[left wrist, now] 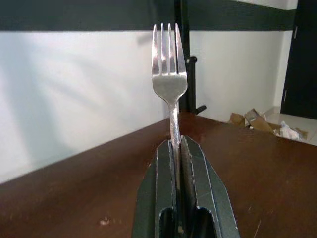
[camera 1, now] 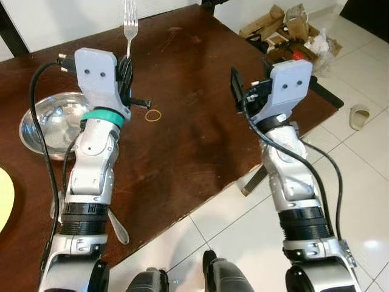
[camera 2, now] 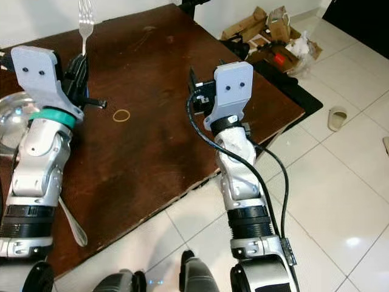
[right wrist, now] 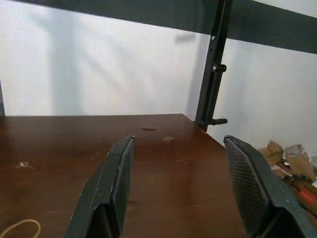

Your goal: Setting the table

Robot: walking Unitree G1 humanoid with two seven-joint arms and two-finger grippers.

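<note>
Site is a room with white tiled floor [camera 1: 358, 182] and a white wall; a dark brown wooden desk [camera 1: 194, 128] occupies the upper left of the head views. A heap of cardboard and paper litter [camera 1: 292, 33] lies on the floor beyond the desk's far corner, and a pale slipper [camera 1: 359, 115] rests on the tiles further right.

Left gripper [left wrist: 177, 148] is raised over the desk's left portion. Its jaws are closed tight on the handle of a silver fork [left wrist: 170, 74], which stands upright with its tines pointing up and away from the wrist, clear of the desk top. In the left eye view the fork head projects past the gripper toward the desk's far edge.

Right gripper [right wrist: 183, 183] hovers over the desk's right portion, near the right edge. Its jaws stand wide apart and hold nothing.

Items on the desk: a metal bowl [camera 1: 51, 121] beside the left arm; a yellow rubber band [camera 1: 153, 114] between the two arms, just beside the left gripper; a spoon [camera 1: 118, 228] near the front edge, partly covered by the left forearm; part of a yellow plate [camera 1: 5, 198] at the far left.
</note>
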